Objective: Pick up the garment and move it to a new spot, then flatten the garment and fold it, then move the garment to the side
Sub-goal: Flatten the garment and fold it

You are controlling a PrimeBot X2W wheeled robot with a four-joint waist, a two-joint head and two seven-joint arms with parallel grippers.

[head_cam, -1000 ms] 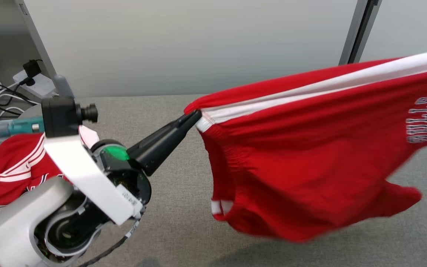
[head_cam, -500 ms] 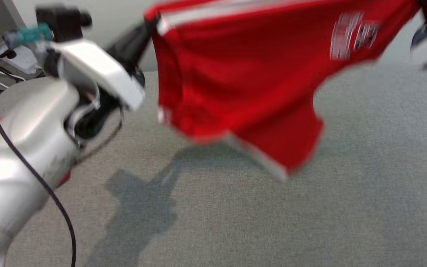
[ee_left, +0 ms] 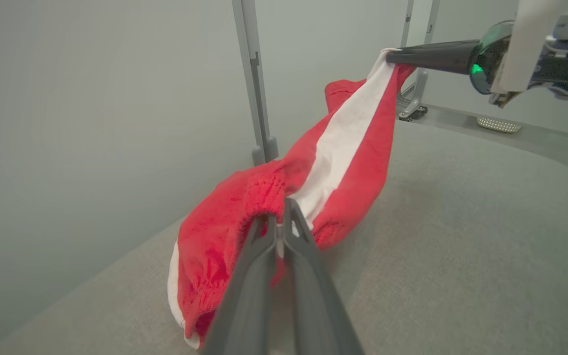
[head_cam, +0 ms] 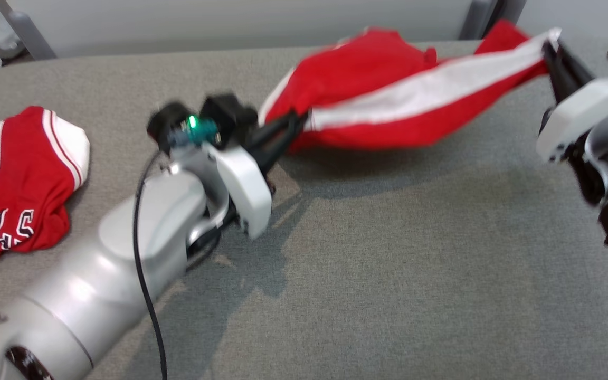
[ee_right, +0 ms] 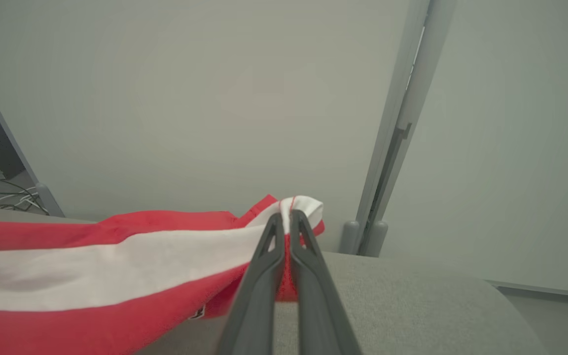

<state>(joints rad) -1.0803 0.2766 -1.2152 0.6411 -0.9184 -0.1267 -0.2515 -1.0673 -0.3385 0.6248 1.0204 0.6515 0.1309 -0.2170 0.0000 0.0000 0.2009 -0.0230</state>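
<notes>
**Head view.**
- Item: garment, red with a broad white band. Strung low between both grippers over the far part of the grey table, shadow close beneath, underside apparently brushing the surface.
- Holder: left gripper, fingers pressed together on the near-left end of the band.
- Holder: right gripper, likewise clamped on the far-right end.
- Bystander: second red garment, bunched at the table's left side, well apart, untouched.
- Change noted: a second ago hanging high and spread in the air, lettering showing; now dropped low and drawn into a long narrow bundle. Also a downward tilt of the camera, so part of the shift owed to the view, not the cloth.

**Left wrist view.**
- Own pair closed tight on a gathered red fold beside the white band.
- Below, a sag of cloth near or on the table; contact not certain.
- Right gripper at upper right, nipped onto the white corner.

**Right wrist view.**
- Own pair closed on the white corner.
- Band running off leftward just above the table.

**Judgement.**
- Carry to the new spot nearly complete; laying down and flattening not yet done.
- Bundled rather than spread, so probably in need of a pull apart before release, or creases likely at the fold.
</notes>
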